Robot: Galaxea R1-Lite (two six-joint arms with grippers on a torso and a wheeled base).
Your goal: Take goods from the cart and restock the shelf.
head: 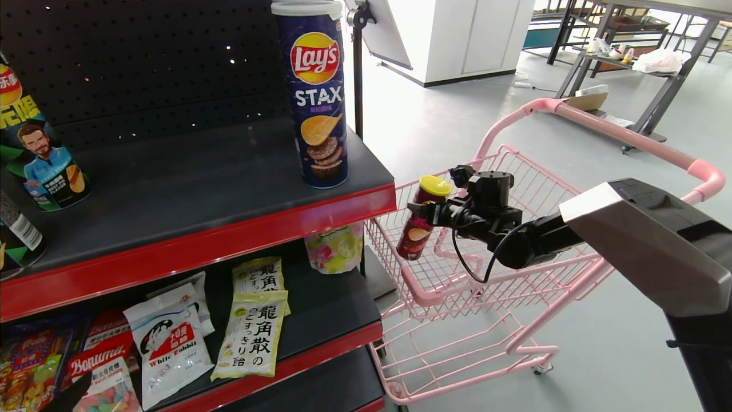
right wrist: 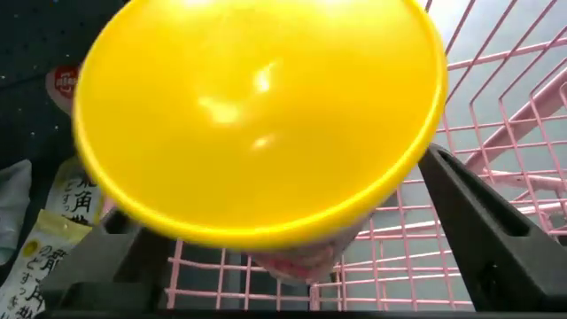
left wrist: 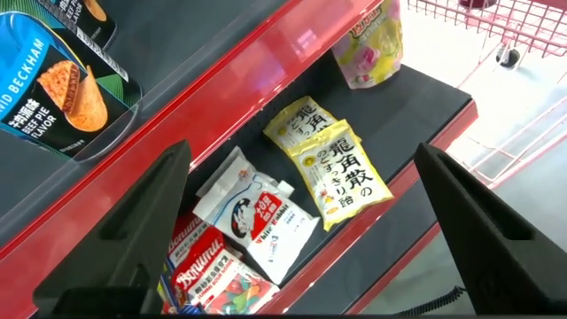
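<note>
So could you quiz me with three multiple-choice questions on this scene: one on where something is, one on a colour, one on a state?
1. Where is the small red chip can?
A. Lying on a table.
B. Between the right gripper's fingers, in the pink cart.
C. In a person's hand.

2. What colour is its lid?
A. White.
B. Red.
C. Yellow.

3. How is the left gripper?
A. Open, holding nothing.
B. Shut on a bottle.
C. Shut on a cloth.

Answers: B, the gripper is still open around the can in the cart; C, the right wrist view shows a yellow disc; A, its fingers stand wide apart with nothing between.
</note>
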